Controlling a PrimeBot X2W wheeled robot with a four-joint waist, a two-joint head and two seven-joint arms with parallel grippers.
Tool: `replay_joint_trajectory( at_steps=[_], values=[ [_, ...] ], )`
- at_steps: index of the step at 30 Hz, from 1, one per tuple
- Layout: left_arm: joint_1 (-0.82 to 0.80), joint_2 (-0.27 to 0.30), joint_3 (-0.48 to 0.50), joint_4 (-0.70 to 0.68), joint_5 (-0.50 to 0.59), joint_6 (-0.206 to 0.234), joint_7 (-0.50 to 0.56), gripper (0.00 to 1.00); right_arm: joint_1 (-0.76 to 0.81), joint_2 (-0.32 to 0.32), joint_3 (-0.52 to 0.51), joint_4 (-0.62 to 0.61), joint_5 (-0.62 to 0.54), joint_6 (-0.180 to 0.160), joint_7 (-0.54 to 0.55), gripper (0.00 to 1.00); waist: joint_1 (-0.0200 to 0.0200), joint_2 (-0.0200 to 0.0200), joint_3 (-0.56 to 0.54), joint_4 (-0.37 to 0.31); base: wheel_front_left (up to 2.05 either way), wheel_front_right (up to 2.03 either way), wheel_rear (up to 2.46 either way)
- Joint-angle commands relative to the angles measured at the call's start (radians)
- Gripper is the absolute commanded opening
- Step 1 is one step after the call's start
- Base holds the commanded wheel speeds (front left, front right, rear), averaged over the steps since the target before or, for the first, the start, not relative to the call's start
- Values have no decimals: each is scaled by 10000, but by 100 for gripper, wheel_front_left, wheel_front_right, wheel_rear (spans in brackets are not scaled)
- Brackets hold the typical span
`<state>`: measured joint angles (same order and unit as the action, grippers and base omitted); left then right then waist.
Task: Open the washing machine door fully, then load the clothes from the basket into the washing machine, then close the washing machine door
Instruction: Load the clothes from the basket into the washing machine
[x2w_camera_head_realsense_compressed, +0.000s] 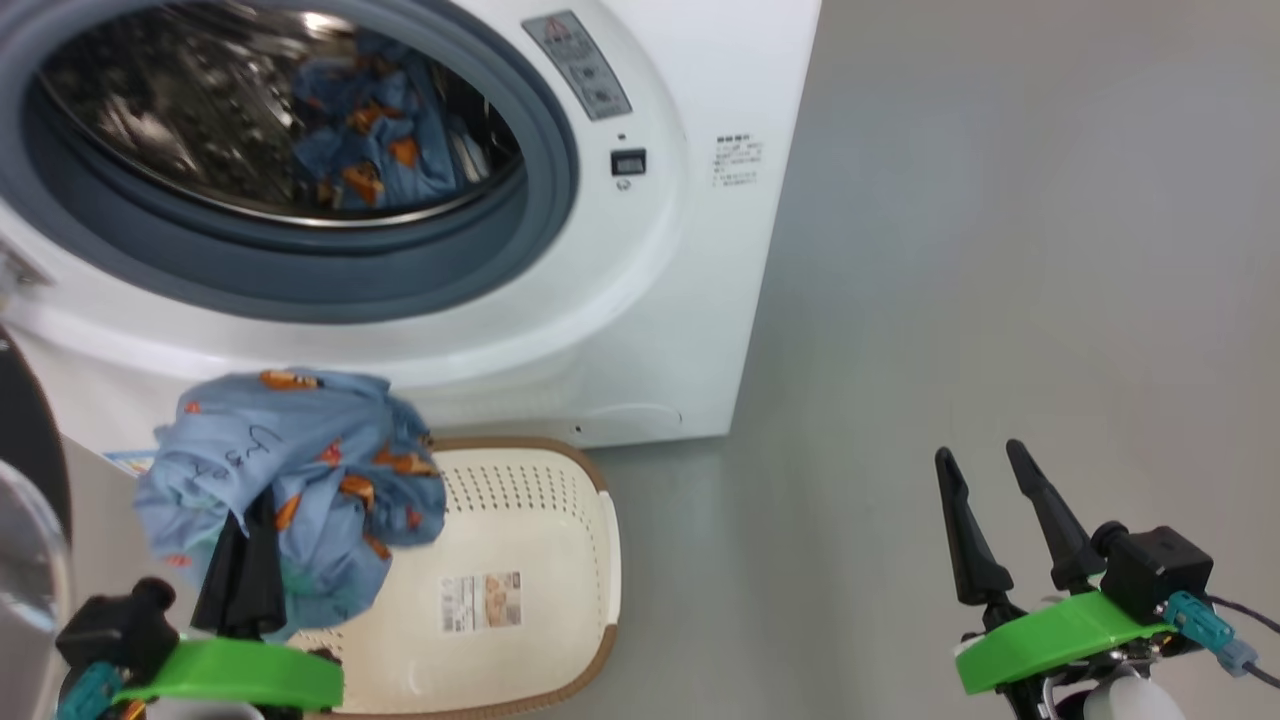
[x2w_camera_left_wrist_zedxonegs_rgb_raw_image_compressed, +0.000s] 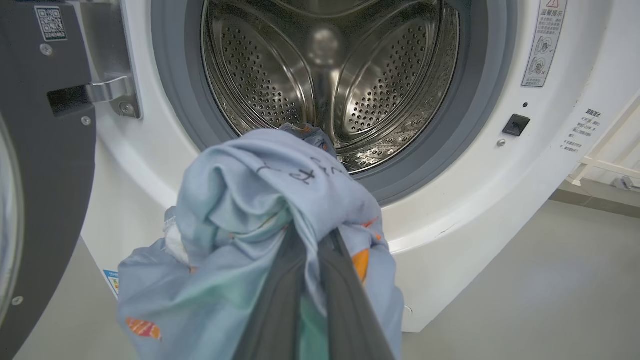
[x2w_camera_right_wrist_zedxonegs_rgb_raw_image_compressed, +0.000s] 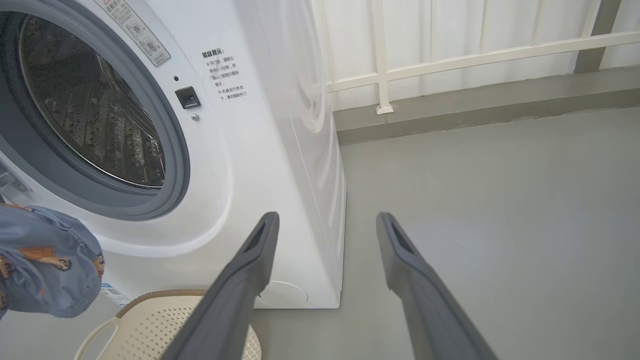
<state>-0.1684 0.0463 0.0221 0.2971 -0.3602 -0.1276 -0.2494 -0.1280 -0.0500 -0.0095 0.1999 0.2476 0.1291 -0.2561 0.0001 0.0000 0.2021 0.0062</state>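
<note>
The left gripper is clamped on the clothes, its 2 dark fingers pressed together and wrapped in light blue cloth with orange marks. The bundle hangs clear of the basket, above its left end. A printed sticker shows on the basket's cream floor. At the lower right, the right gripper is held over bare grey floor, well apart from the basket. Its fingers are spread wide with nothing between them.

Just beyond the basket stands the washer. The bundle is in front of its white lower panel, below the drum mouth. In the left wrist view the top of the bundle overlaps the lower edge of the grey gasket. The door is swung open at the left, held by its steel hinge. The perforated drum lies open behind. In the head view a blue and orange patch shows inside it. Whether that is cloth or a reflection I cannot tell. Farthest back, a white railing runs along the wall.
</note>
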Motion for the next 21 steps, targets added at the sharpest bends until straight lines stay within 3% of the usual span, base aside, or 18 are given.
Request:
replay_joint_trajectory(
  at_steps=[1, 11, 21],
  values=[
    [129, 167, 379, -447, 220, -30, -124, 0, 79, -3, 262, -219, -11, 16, -57, 100, -1, 0, -605, 259, 0, 0, 0],
    [1346, 98, 575, -1905, 1366, -30, -124, 0, 450, -3, 285, -282, 7, 16, -57, 100, -1, 0, -1298, 244, 0, 0, 0],
    [2260, 57, 822, -2403, 1810, 102, -124, 0, 793, -3, 317, -348, 152, 16, -57, 100, -1, 0, -1744, 63, 0, 0, 0]
  ],
)
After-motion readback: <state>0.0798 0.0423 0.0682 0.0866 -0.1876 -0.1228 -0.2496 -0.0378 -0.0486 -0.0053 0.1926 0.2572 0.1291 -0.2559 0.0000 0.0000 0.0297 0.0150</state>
